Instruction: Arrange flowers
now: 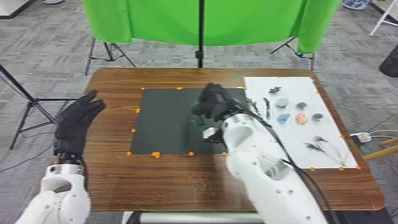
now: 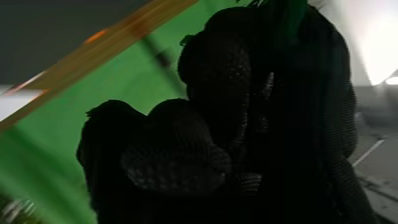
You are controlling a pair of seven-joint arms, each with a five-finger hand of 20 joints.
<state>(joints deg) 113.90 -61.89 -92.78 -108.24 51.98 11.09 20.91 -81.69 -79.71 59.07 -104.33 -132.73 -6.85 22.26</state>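
"Where is the right hand (image 1: 216,106)?"

"Above the matte black rectangular sheet (image 1: 160,127) on the brown wooden worktop (image 1: 111,175), its fingers pointing away from the robot."

"Is it gripping anything?"

"It appears so. In the wrist view its fingers are curled, with a slender dark green plant piece (image 2: 291,22) between them near the tips. In the head view, green shows along the hand's left side, running roughly near to far, in line with the forearm. I cannot tell whether it touches the sheet."

"And the left hand (image 1: 78,120)?"

"Well apart, to the right hand's left, fingers extended. The right is plainly nearer."

"What matters for the coming move?"

"Probably that long axis: the black sheet spreads below and leftward of the hand, so I judge the stem should be laid flat without turning crosswise. A loose tip could swing as it is released."

"Other flowers?"

"To the hand's right, on a white rectangular sheet (image 1: 284,137): a round peach-orange bloom (image 1: 301,118), a small pale blue bloom (image 1: 283,118) and thin branching dark-tipped sprigs (image 1: 317,147)."
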